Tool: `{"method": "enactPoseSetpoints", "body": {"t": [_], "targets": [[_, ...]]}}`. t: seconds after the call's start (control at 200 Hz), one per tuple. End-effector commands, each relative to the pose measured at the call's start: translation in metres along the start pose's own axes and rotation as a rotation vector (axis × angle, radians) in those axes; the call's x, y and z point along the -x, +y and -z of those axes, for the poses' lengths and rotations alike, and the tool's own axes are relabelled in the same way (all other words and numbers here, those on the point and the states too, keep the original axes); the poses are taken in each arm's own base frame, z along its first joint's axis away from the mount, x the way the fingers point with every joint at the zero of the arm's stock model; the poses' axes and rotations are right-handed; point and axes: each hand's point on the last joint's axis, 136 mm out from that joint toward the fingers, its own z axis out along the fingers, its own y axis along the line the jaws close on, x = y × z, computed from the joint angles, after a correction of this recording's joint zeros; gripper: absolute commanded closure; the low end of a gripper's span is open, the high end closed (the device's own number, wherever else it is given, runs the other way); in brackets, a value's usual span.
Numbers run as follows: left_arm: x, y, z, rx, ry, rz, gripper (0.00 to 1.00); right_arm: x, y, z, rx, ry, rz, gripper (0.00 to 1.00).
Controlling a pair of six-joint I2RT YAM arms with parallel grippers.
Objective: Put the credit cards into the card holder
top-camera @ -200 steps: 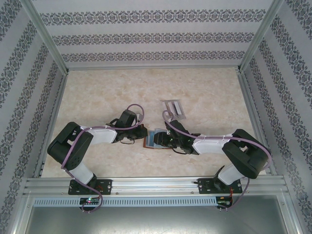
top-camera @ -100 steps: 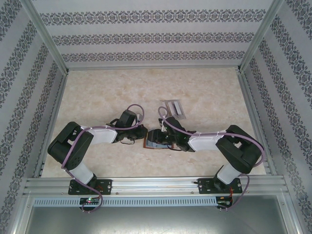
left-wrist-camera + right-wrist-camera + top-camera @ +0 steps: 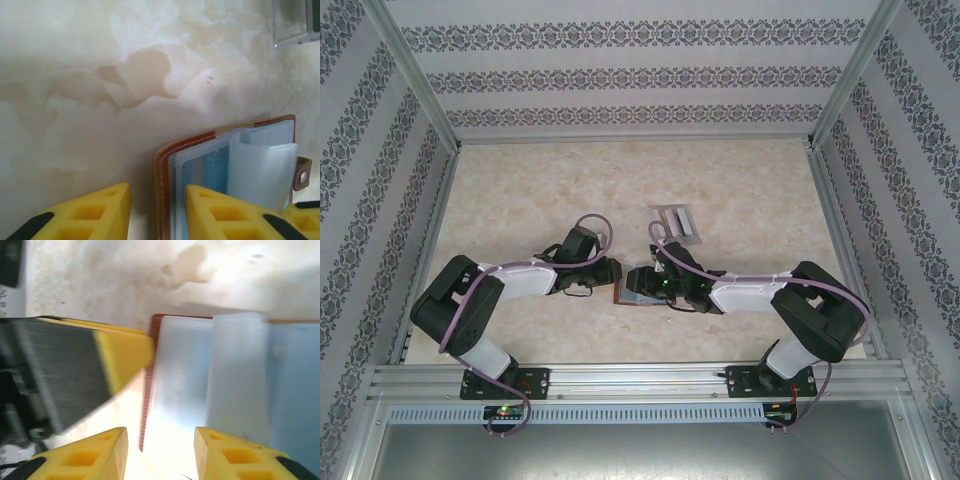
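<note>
Near the bench (image 3: 520, 200) centre, a bit toward 6 o'clock in the top view, the card holder (image 3: 633, 292) lies open and flat, brown cover down, clear pockets up. The left gripper (image 3: 612, 277) sits at its 9 o'clock and the right gripper (image 3: 653, 287) at its 3 o'clock, both low over it. The grey rack (image 3: 678, 222) stands apart at the holder's 1 o'clock, untouched.

Left wrist view: the left gripper's jaws are spread. The holder's stitched brown edge sits in the gap, with bare bench between that edge and the 9 o'clock finger, so nothing is pinched. The other finger overlaps the clear pockets. The snap tab (image 3: 301, 175) hangs off the holder's 3 o'clock side. A bluish card (image 3: 205, 172) sits inside a pocket.

Right wrist view: the right gripper's jaws are also apart, with the holder's edge and glare in the gap and no grip visible. A loose clear pocket leaf stands up over the pockets, its near end by the 3 o'clock finger. In the left wrist view it bows upward.

Step, as I judge it: spreading the holder's pocket leaves open, before a card is brought from the rack, with both grippers spread around the holder.

Next move likely needs one gripper pinning the brown cover edge so the holder doesn't slide. The other should go to the rack for a card. The card is thin and slick and the pocket film floppy, so entry has to be square or the card will ride over the top.
</note>
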Motion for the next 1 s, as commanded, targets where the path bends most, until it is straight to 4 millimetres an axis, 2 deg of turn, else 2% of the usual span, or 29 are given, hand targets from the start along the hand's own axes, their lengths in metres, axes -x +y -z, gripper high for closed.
{"method": "enactPoseSetpoints", "body": {"t": [0.0,0.08,0.165,0.325,0.43,0.49,0.635,0.819,0.884,0.994], "targets": [[0.001,0.012,0.010,0.060,-0.023,-0.022,0.63,-0.002,-0.038,0.017,-0.164,-0.057,-0.029,0.57],[0.001,0.012,0.010,0.055,-0.028,-0.019,0.63,0.001,-0.056,0.033,-0.247,-0.109,-0.049,0.56],[0.001,0.011,0.009,0.051,-0.022,-0.024,0.62,0.007,-0.061,0.049,-0.259,-0.181,-0.051,0.56],[-0.001,0.011,0.004,0.044,-0.011,-0.022,0.61,0.030,-0.048,0.080,-0.298,-0.263,0.055,0.53],[-0.002,0.007,0.001,0.016,0.001,-0.020,0.61,0.051,-0.041,0.090,-0.356,-0.240,0.167,0.52],[-0.003,0.007,0.001,0.004,-0.006,-0.021,0.57,0.067,-0.036,0.092,-0.365,-0.219,0.202,0.52],[-0.001,0.008,0.002,0.016,-0.015,-0.030,0.56,0.102,-0.018,0.094,-0.415,-0.180,0.331,0.53],[0.001,0.010,0.006,0.027,-0.041,-0.045,0.53,0.139,-0.003,0.074,-0.457,-0.094,0.427,0.52],[0.001,0.010,0.007,0.030,-0.043,-0.051,0.53,0.151,-0.006,0.068,-0.516,-0.087,0.452,0.51],[0.004,0.012,0.010,0.054,-0.053,-0.064,0.51,0.173,-0.025,0.071,-0.607,-0.109,0.416,0.51]]}}
